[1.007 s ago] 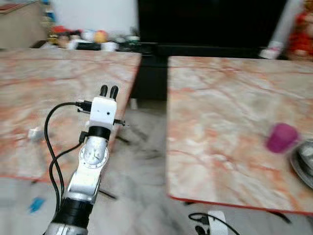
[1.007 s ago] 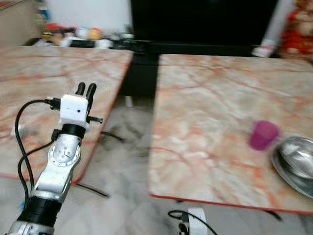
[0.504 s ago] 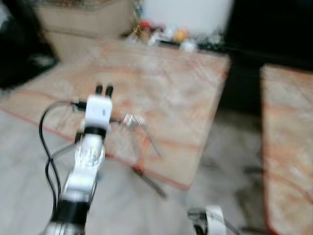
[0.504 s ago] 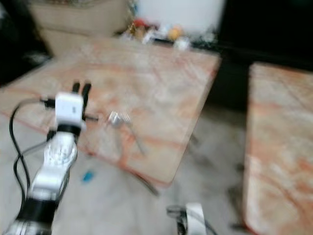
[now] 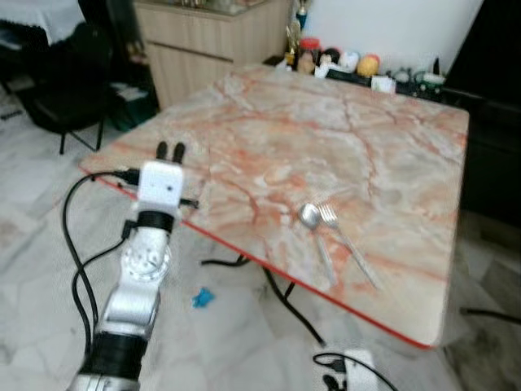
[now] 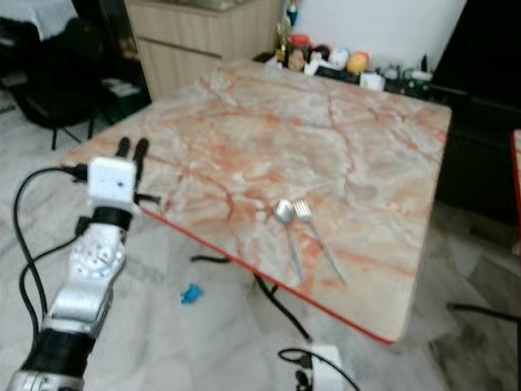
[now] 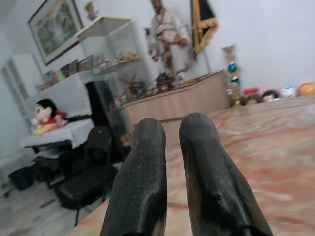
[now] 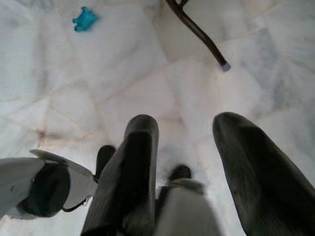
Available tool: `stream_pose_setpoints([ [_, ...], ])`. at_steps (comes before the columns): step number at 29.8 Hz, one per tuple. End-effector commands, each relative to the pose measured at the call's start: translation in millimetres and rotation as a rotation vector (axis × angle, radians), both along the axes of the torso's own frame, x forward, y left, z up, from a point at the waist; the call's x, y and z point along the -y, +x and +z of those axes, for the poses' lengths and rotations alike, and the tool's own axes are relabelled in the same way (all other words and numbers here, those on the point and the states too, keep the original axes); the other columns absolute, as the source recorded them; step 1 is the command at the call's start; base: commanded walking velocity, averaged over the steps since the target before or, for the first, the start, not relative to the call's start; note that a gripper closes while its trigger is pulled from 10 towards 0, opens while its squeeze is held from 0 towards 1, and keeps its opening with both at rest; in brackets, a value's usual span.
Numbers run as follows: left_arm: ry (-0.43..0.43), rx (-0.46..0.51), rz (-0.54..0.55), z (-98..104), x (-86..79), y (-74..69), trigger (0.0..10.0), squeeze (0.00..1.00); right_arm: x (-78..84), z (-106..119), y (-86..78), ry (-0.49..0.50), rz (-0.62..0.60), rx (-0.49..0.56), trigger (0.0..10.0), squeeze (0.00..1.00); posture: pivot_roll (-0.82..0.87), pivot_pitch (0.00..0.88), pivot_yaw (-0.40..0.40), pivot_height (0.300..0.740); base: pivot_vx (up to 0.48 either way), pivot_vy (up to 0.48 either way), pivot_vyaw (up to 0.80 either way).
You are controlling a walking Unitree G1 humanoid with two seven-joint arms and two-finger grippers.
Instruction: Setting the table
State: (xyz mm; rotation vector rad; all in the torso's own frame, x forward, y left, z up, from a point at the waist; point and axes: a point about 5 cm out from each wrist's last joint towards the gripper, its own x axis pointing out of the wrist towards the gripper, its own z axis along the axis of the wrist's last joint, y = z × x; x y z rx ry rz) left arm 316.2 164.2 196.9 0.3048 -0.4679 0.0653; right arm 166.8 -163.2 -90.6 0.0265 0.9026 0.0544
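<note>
With the view swung off the purple cup, a spoon [image 5: 310, 217] and fork [image 5: 329, 215] are lying center-frame for collecting, the left gripper [image 5: 170, 151] pinched together empty, the right gripper [image 8: 189, 162] hanging spread apart.

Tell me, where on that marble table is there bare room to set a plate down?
Most of the table is bare: the wide stretch between the left pincer at the near-left edge and the spoon and fork near the front edge. The far edge, with small ornaments behind it, is bare too.
</note>
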Motion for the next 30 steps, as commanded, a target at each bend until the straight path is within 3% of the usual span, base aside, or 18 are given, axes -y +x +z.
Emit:
stream_pose_setpoints([
  [1, -0.019, -0.039, 0.008, -8, -2.0, -0.2, 10.0, 0.00, 10.6, -2, -4.9, -0.020, -0.030, -0.018, 10.0, 0.00, 0.12, 0.000, -0.014, 0.740, 0.000, 0.000, 0.00],
  [3, 0.005, -0.077, 0.107, -20, -28.1, -3.6, 10.0, 0.00, 10.6, -2, -5.0, -0.020, -0.032, -0.018, 10.0, 0.00, 0.12, 0.000, -0.015, 0.740, 0.000, 0.000, 0.00],
  [7, 0.046, -0.103, 0.206, -30, -49.9, -6.3, 10.0, 0.00, 10.3, -2, -4.8, -0.020, -0.031, -0.018, 10.0, 0.00, 0.13, 0.000, -0.016, 0.740, 0.000, 0.000, 0.00],
  [10, 0.029, -0.154, 0.272, -42, -64.2, -8.6, 10.0, 0.00, 10.3, -1, -4.6, -0.020, -0.031, -0.017, 10.0, 0.00, 0.13, 0.000, -0.015, 0.740, 0.000, 0.000, 0.00],
  [14, -0.001, -0.241, 0.304, -61, -73.8, -11.2, 10.0, 0.00, 10.3, -1, -4.6, -0.020, -0.033, -0.016, 10.0, 0.00, 0.13, 0.000, -0.015, 0.740, 0.000, 0.000, 0.00],
  [17, -0.152, -0.372, 0.323, -90, -83.7, -15.5, 10.0, 0.00, 10.4, -1, -4.5, -0.021, -0.034, -0.016, 10.0, 0.00, 0.13, 0.000, -0.014, 0.740, 0.000, 0.000, 0.00],
  [19, -0.191, -0.458, 0.345, -109, -88.5, -19.7, 10.0, 0.00, 10.4, -1, -4.4, -0.022, -0.034, -0.017, 10.0, 0.00, 0.13, 0.000, -0.015, 0.740, 0.000, 0.000, 0.00],
  [30, -0.088, -0.625, 0.514, -155, -114.5, -44.4, 10.0, 0.00, 10.3, -2, -4.6, -0.024, -0.037, -0.017, 10.0, 0.00, 0.13, 0.000, -0.014, 0.740, 0.000, 0.000, 0.00],
])
